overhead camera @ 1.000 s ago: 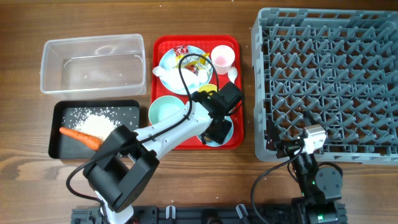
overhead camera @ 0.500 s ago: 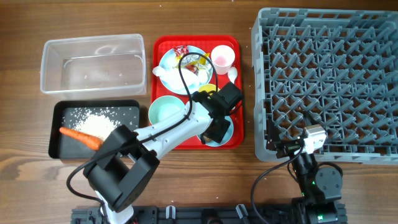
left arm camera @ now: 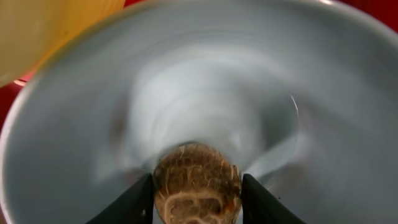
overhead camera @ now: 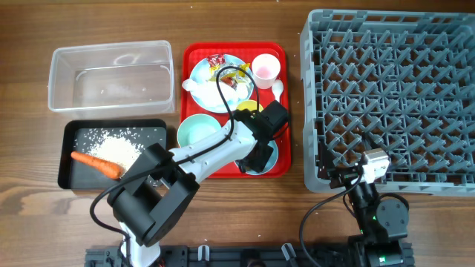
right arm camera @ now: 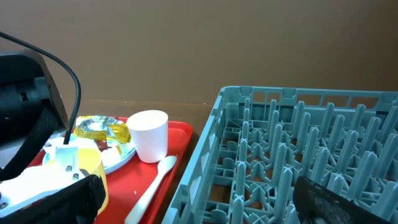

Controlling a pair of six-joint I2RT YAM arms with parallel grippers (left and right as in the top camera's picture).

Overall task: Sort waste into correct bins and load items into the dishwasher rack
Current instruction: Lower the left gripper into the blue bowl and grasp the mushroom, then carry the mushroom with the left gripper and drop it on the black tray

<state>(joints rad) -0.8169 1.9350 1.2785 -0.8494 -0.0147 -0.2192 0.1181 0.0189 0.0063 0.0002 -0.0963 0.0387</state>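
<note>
My left gripper [overhead camera: 257, 158] reaches down into a light blue bowl [left arm camera: 205, 74] at the tray's front right. Its two dark fingers stand on either side of a small brown lump [left arm camera: 196, 180], and the left gripper [left arm camera: 197, 190] is closing on it. A second light blue bowl [overhead camera: 199, 132] stands empty to the left. The plate [overhead camera: 204, 74] carries red and yellow wrappers [overhead camera: 226, 70] and white tissue [overhead camera: 197, 85]. The pink cup [overhead camera: 266, 68] and white spoon [right arm camera: 152, 183] lie behind. My right gripper [right arm camera: 199, 205] stands open by the grey dishwasher rack [overhead camera: 393, 96].
The red tray [overhead camera: 194, 52] holds the dishes. The clear bin [overhead camera: 111, 74] sits at the far left. In front of it, the black bin [overhead camera: 74, 133] holds a carrot [overhead camera: 96, 163] and rice grains [overhead camera: 115, 147]. A yellow cup [right arm camera: 87, 163] stands beside my left arm.
The left gripper's fingers have drawn in towards the brown lump in the bowl, and the arm has shifted slightly. The right arm has not moved.
</note>
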